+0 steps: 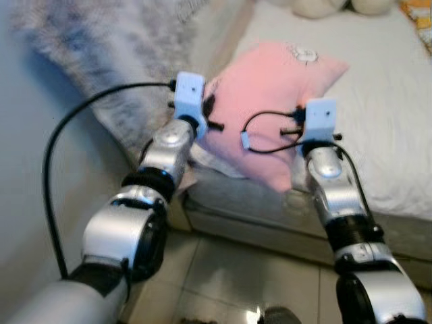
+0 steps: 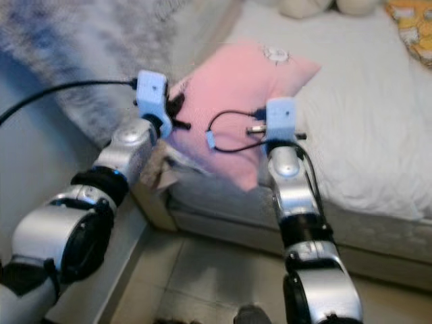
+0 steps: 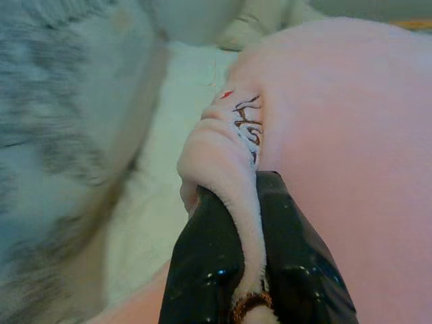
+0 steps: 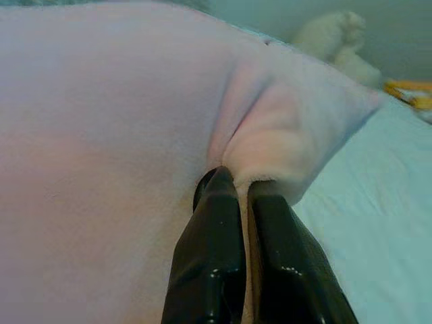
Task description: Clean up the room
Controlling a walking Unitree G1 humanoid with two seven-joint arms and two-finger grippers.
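I had both grippers pinched closed on the pink pillow (image 1: 270,108), left gripper (image 3: 250,250) and right gripper (image 4: 246,223) each clamping 1 edge fold, pillow raised over the bed (image 1: 391,128) edge. Thin folds could slip, dropping it.

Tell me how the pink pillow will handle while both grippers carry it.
Probably soft: the pink pillow bunches where the left gripper and right gripper pinch it. Likely light, hanging from two corner pinches. It may sag between them.

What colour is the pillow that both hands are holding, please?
Pink; the pillow shows best in the left eye view.
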